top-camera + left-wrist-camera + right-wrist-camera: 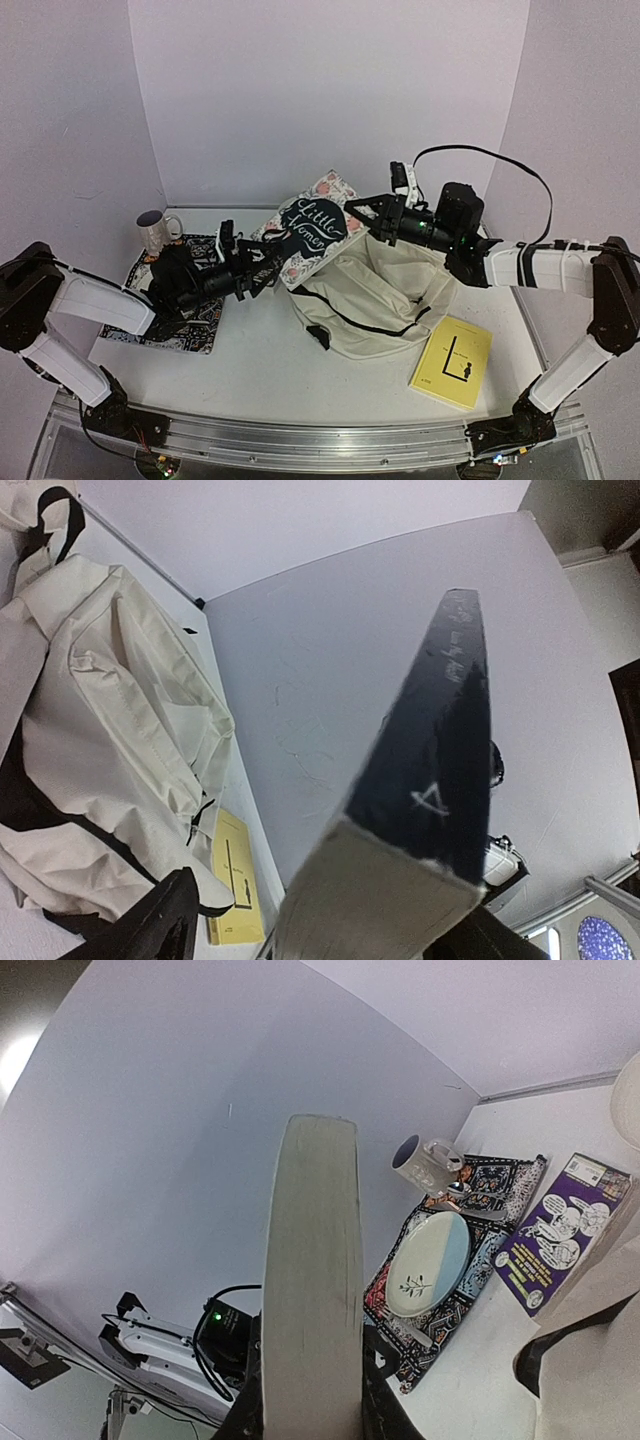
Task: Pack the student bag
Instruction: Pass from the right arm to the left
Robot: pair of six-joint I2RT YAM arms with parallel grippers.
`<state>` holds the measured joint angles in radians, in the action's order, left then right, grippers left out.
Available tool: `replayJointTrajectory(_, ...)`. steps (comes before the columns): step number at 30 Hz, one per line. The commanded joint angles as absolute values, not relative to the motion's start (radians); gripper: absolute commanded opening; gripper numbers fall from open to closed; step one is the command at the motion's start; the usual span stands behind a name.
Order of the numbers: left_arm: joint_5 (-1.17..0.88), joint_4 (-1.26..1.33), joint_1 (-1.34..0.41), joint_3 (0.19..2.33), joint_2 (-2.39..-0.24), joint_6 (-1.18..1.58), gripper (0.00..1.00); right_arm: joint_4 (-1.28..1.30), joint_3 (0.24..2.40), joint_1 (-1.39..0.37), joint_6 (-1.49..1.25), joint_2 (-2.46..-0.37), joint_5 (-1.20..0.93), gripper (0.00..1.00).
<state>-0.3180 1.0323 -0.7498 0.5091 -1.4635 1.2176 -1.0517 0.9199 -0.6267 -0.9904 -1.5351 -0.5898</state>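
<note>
The student bag lies slumped at mid-table, cream with black straps, its mouth gaping upward; it also fills the left of the left wrist view. A floral "Little Women" book hangs tilted in the air above the bag's left rim. My right gripper is shut on its right edge, and the pale page edge rises between the fingers. My left gripper is at the book's lower left end, open, with the dark spine between the jaws. A gap shows beside the left finger.
A yellow book lies flat right of the bag. A patterned placemat at the left carries a plate, with a mug behind it. A purple book lies beside the placemat. White walls close in the back and sides.
</note>
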Motion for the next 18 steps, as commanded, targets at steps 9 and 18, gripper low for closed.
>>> replayJointTrajectory(9, -0.349, 1.269, -0.778, 0.507, -1.454, 1.21, 0.41, -1.243, 0.907, -0.624, -1.084, -1.581, -0.579, 0.0)
replayJointTrajectory(18, -0.236, 1.271, -0.777, 0.413, -1.413, 1.245, 0.0, -0.883, 0.917, -0.623, -0.794, -1.587, -0.565, 0.37)
